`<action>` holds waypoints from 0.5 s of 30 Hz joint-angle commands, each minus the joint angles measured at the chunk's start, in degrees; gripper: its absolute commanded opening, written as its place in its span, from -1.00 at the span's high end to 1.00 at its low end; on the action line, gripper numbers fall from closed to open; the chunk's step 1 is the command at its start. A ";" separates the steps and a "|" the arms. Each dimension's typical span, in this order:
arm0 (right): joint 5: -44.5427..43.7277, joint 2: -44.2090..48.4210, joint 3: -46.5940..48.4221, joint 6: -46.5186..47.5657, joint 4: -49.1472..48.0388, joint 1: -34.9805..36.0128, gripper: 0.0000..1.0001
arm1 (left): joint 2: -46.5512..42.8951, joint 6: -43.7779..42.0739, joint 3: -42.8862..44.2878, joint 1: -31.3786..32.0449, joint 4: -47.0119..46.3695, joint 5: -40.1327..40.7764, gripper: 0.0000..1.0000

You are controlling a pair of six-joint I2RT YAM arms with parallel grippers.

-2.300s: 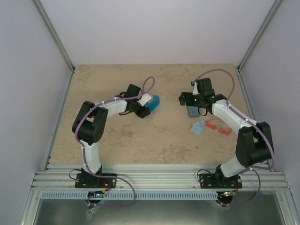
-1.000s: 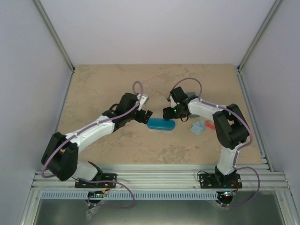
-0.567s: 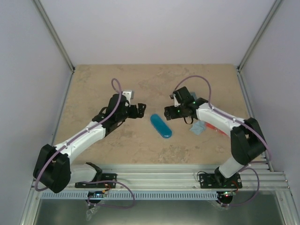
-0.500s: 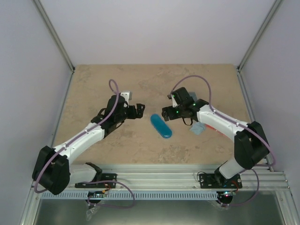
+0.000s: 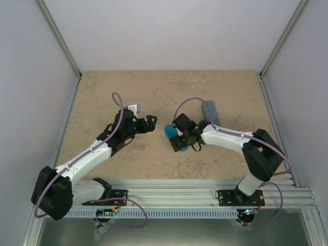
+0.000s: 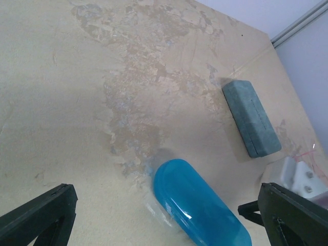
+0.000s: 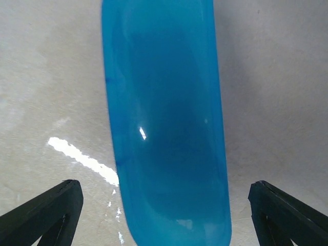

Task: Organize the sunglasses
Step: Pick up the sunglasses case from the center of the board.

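Note:
The sunglasses are hidden in the top view, where my right arm covers their spot; I cannot make them out in either wrist view. A glossy blue oval case (image 5: 169, 132) lies closed mid-table. My right gripper (image 5: 180, 139) hangs open straight over it. In the right wrist view the blue case (image 7: 164, 118) runs up between the two fingers (image 7: 48, 207), which stand clear of its sides. My left gripper (image 5: 149, 123) is open and empty, just left of the case. The left wrist view shows the blue case (image 6: 197, 207) ahead of it.
A grey-blue rectangular case (image 5: 209, 109) lies closed behind the right arm and also shows as the grey case (image 6: 251, 118) in the left wrist view. The enclosure's walls and rails border the tan table (image 5: 113, 92).
My right gripper has swung left and nearer, down over the blue case, and its jaws have narrowed slightly. The grey-blue case is now uncovered. The left gripper has risen and opened wider.

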State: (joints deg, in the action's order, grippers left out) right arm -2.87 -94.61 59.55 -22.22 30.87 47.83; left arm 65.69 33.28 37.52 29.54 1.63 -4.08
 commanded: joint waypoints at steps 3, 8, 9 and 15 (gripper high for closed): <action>-0.70 -3.52 -1.23 2.13 -1.13 0.58 -0.63 | -1.01 2.89 -1.77 -0.23 -3.56 -1.96 -0.99; -1.19 -4.60 -1.20 4.33 -2.46 0.77 -0.45 | -0.68 3.52 -1.97 -0.26 -4.02 -2.37 -0.99; -1.43 -4.76 -1.12 4.70 -2.67 0.79 -0.45 | -0.65 3.61 -2.05 -0.22 -4.18 -2.50 -0.99; -1.96 -6.55 -0.63 6.89 -3.32 0.79 -0.46 | -0.09 3.89 -2.01 -0.34 -4.79 -3.13 -0.99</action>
State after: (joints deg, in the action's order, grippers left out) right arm -3.55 -99.48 58.65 -17.78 28.82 48.16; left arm 65.49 36.27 35.99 29.54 -1.08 -6.13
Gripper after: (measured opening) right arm 0.731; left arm 0.995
